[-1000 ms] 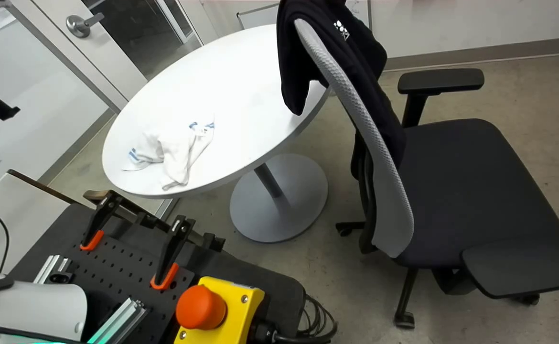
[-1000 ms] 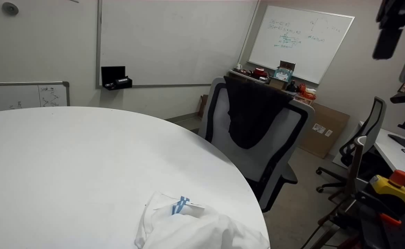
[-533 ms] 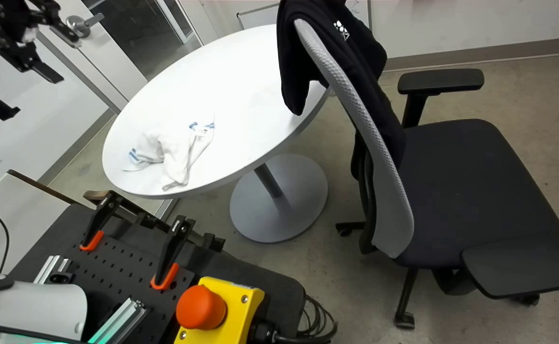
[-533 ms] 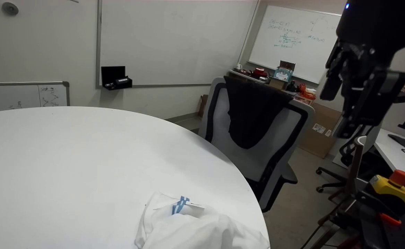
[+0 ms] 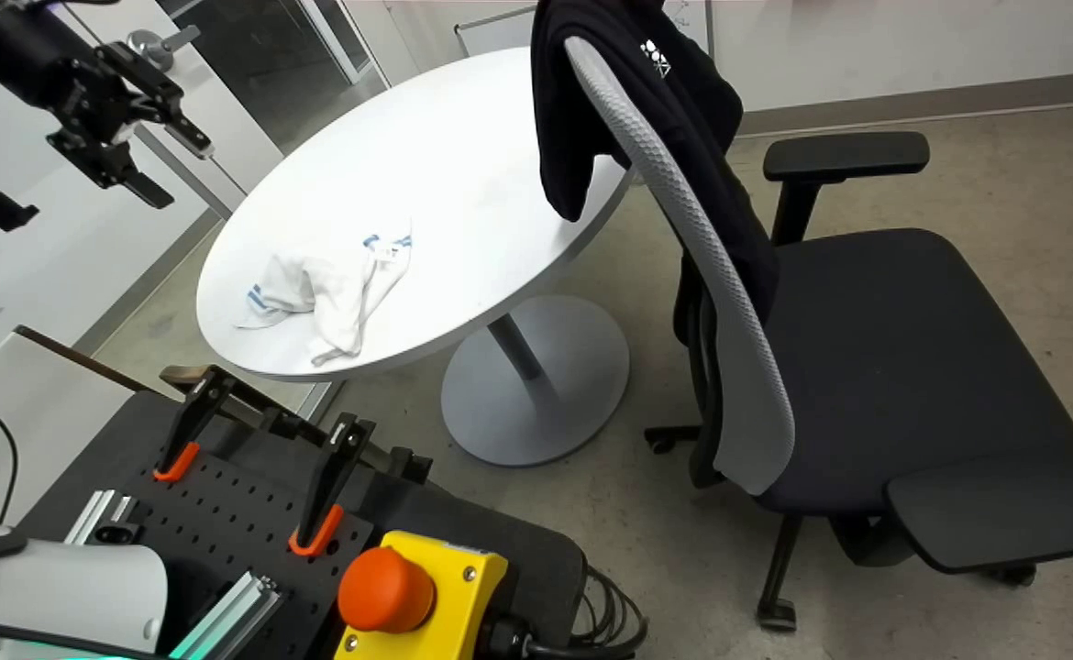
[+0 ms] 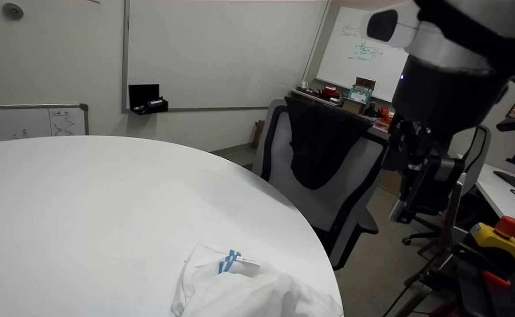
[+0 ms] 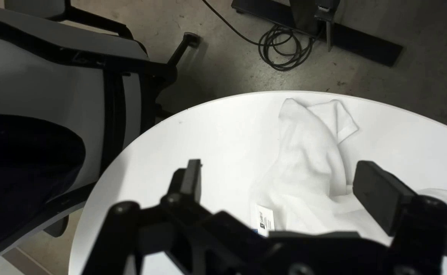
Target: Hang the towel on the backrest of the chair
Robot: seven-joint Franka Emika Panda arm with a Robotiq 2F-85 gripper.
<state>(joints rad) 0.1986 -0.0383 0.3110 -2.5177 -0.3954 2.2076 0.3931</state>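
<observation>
A crumpled white towel with blue stripes [image 5: 339,289] lies on the round white table near its edge. It also shows in an exterior view [image 6: 262,293] and in the wrist view [image 7: 303,164], where its tag is visible. My gripper [image 5: 181,172] is open and empty, in the air above and beside the table, apart from the towel. It also shows in an exterior view [image 6: 395,190]. In the wrist view the gripper [image 7: 279,166] has its fingers wide apart, with the towel below between them. The chair's grey backrest [image 5: 747,385] stands beside the table; it also shows in an exterior view [image 6: 279,152].
A black garment [image 6: 323,141] hangs over the backrest. The white table [image 5: 463,147] has its rim close to the chair. A bench with clamps [image 5: 188,426] and a yellow box with a red button [image 5: 385,587] is in front. A coiled cable [image 7: 284,49] lies on the floor.
The gripper has come into fuller view, moving lower and toward the table and towel, its fingers still apart. The towel and the chair have not moved.
</observation>
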